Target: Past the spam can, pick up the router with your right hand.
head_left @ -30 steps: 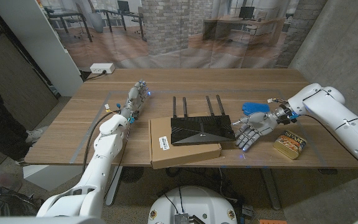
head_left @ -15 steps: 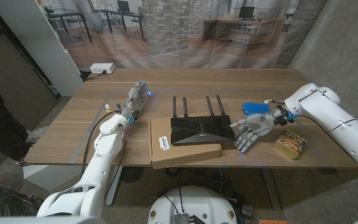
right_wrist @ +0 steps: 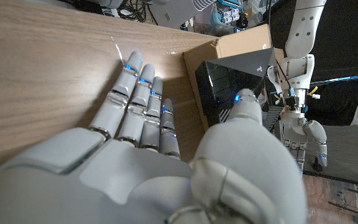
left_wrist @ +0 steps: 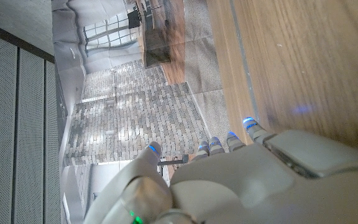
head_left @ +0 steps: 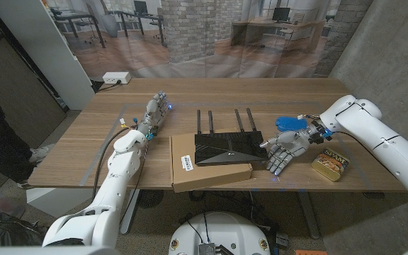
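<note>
Reach step: right hand [head_left: 283, 148] with fingers [right_wrist: 143, 99] spread, holding nothing, just right of router [head_left: 229, 146] on box [head_left: 207, 172]. Can [head_left: 331, 165] sits right of the hand. Next: close around the router's right edge. Left hand [head_left: 155, 110] idle, released.

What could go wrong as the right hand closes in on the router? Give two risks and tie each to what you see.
1. The router lies on a cardboard box, so a sideways push from the right hand may slide it instead of gripping it.
2. The spam can sits close beside the right forearm; a lower sweep might knock it.
</note>
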